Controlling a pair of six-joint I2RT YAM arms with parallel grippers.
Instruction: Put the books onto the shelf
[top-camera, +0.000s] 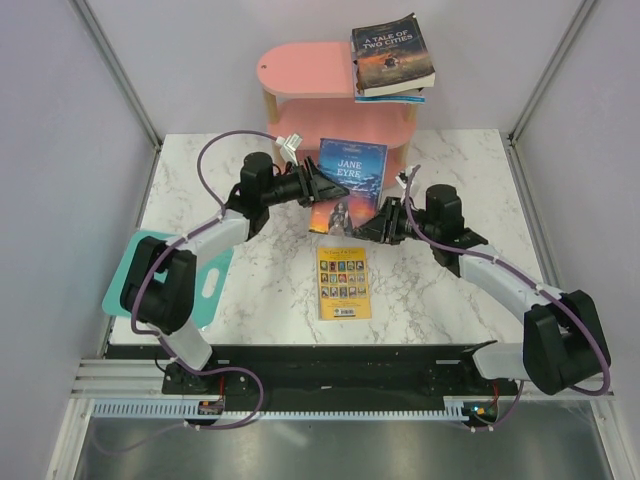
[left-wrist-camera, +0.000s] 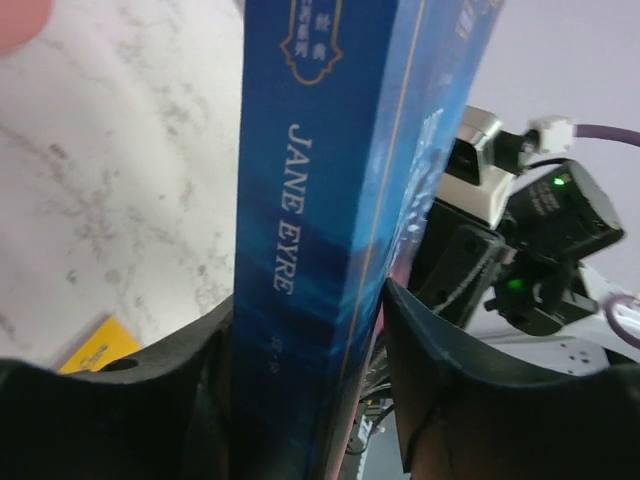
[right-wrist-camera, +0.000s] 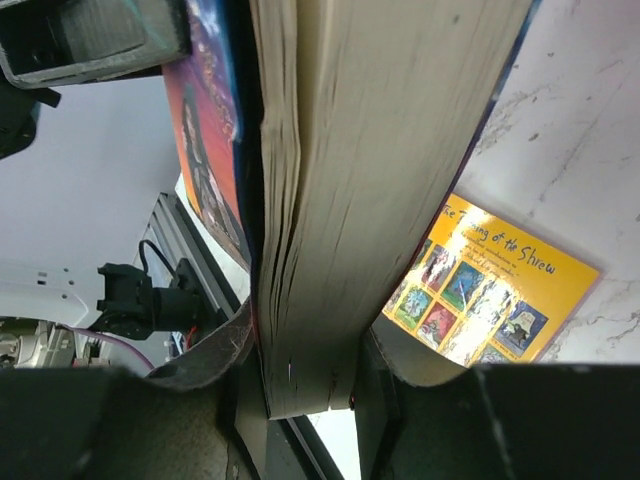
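Right end effector (top-camera: 372, 225) clamps the blue paperback "Jane Eyre" (top-camera: 352, 170), upright just before the pink three-tier wooden shelf (top-camera: 300, 68); left end effector (top-camera: 322, 188) flanks its spine, grip unclear. Best lift level, right hold firm.

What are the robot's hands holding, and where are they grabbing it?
The Jane Eyre book. The right end effector clamps its page edge; the left end effector straddles its spine, but whether it is squeezing cannot be told.
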